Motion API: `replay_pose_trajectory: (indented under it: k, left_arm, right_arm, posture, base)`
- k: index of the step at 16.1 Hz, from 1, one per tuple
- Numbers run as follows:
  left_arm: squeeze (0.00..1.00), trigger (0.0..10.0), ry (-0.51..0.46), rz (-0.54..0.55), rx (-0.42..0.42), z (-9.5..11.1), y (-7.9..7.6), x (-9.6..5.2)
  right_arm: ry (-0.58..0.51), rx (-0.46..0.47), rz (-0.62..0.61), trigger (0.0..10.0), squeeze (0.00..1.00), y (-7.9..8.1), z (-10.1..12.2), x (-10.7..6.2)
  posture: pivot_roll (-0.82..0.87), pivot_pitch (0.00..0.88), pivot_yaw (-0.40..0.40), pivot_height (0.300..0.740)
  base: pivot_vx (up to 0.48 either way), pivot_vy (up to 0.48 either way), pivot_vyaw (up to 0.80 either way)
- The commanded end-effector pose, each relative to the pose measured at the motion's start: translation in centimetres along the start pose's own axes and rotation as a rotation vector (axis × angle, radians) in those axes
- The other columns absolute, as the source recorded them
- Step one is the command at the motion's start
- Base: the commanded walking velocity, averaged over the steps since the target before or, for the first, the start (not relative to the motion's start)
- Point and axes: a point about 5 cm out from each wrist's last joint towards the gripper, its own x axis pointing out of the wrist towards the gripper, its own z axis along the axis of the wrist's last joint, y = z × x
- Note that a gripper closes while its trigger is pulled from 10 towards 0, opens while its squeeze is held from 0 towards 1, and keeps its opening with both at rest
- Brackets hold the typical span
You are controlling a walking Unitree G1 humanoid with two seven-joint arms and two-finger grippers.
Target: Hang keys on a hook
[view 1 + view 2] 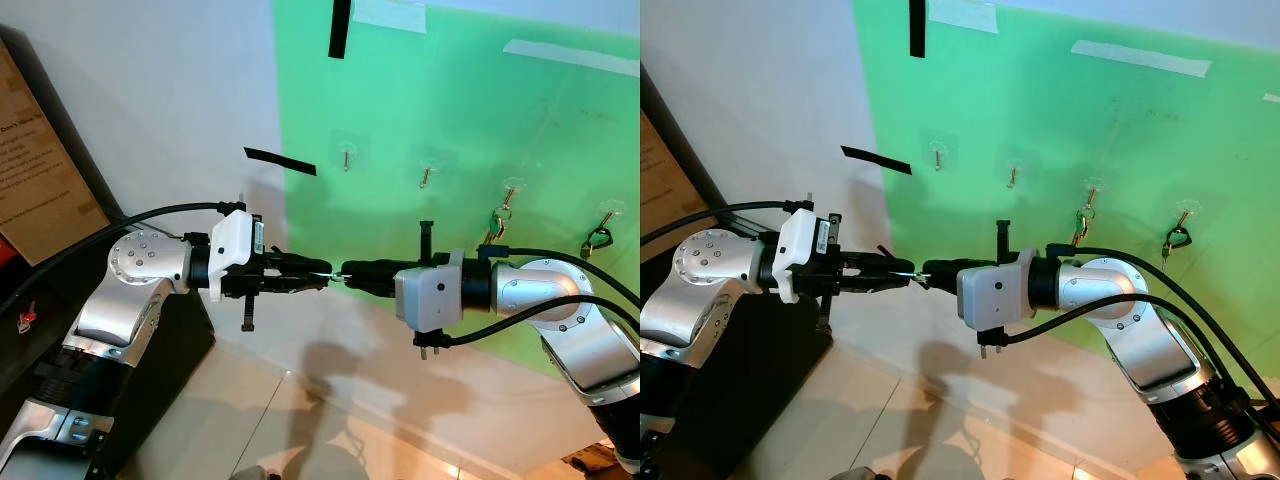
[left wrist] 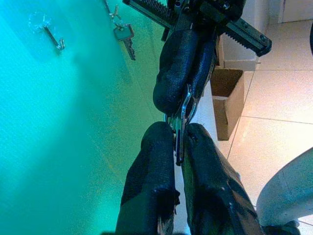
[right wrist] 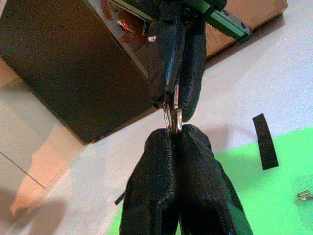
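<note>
A small bunch of keys on a metal ring [image 1: 337,275] is held in mid-air in front of the green wall panel [image 1: 450,110]. My left gripper [image 1: 322,275] and my right gripper [image 1: 349,272] meet tip to tip, and both are shut on it. The ring [image 2: 183,110] shows between the two pairs of black fingers in the left wrist view. In the right wrist view the ring [image 3: 172,116] sits just past my right gripper [image 3: 173,133]. Two bare hooks [image 1: 346,156] [image 1: 426,176] are stuck on the panel above the grippers. Two hooks further right [image 1: 503,212] [image 1: 600,232] carry keys.
A dark cabinet [image 1: 40,300] stands at the left, with a brown cardboard sheet [image 1: 35,170] leaning behind it. Black tape strips [image 1: 281,161] [image 1: 340,28] are stuck on the wall. A small cardboard box [image 2: 230,98] sits on the tiled floor by the wall.
</note>
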Motion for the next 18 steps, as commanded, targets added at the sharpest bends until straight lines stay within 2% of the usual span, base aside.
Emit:
replay_pose_trajectory:
  k: [1, 3, 5, 6, 14, 16, 17, 18]
  left_arm:
    - [0.0, 10.0, -0.004, 0.02, 0.019, 0.23, 0.32, 0.0]
    - [0.0, 10.0, -0.012, 0.022, 0.022, 0.35, 0.48, 0.09]
    - [0.0, 4.7, -0.021, 0.023, 0.016, 0.42, 0.6, 0.15]
    - [0.0, 0.0, -0.022, 0.017, 0.004, 0.38, 0.64, 0.19]
    - [0.0, 0.0, -0.046, 0.012, -0.035, 0.49, 0.86, 0.29]
    - [0.0, 0.0, -0.049, 0.015, -0.041, 0.51, 0.82, 0.24]
    - [0.0, 0.0, -0.047, 0.017, -0.042, 0.49, 0.82, 0.17]
    - [0.0, 0.0, -0.042, 0.024, -0.044, 0.45, 0.87, 0.0]
  right_arm:
    - [0.002, -0.01, 0.018, 10.0, 0.0, 0.01, 0.15, 0.05]
    - [0.001, -0.01, 0.019, 10.0, 0.0, -0.01, 0.17, 0.1]
    - [0.001, -0.011, 0.019, 10.0, 0.0, -0.08, 0.16, 0.12]
    - [0.001, -0.013, 0.019, 10.0, 0.0, -0.13, 0.15, 0.12]
    - [0.003, -0.016, 0.018, 10.0, 0.0, -0.35, 0.04, 0.15]
    - [0.004, 0.022, 0.027, 10.0, 0.0, -0.18, -0.15, 0.11]
    - [0.004, 0.047, 0.028, 10.0, 1.0, -0.11, -0.26, 0.09]
    - [0.006, 0.079, 0.027, 10.0, 1.0, 0.0, -0.38, -0.07]
  posture:
    - [-0.11, 0.0, 0.036, 0.74]
    - [-0.11, 0.0, 0.036, 0.74]
    - [-0.11, 0.0, 0.035, 0.74]
    - [-0.11, 0.0, 0.035, 0.74]
    - [-0.11, 0.0, 0.031, 0.74]
    - [-0.11, 0.0, 0.034, 0.74]
    - [-0.11, 0.0, 0.034, 0.74]
    - [-0.11, 0.0, 0.036, 0.74]
  base:
    - [0.0, 0.0, 0.0]
    - [0.0, 0.0, 0.0]
    - [0.0, 0.0, 0.0]
    - [0.0, 0.0, 0.0]
    - [0.0, 0.0, 0.0]
    - [0.0, 0.0, 0.0]
    - [0.0, 0.0, 0.0]
    - [0.0, 0.0, 0.0]
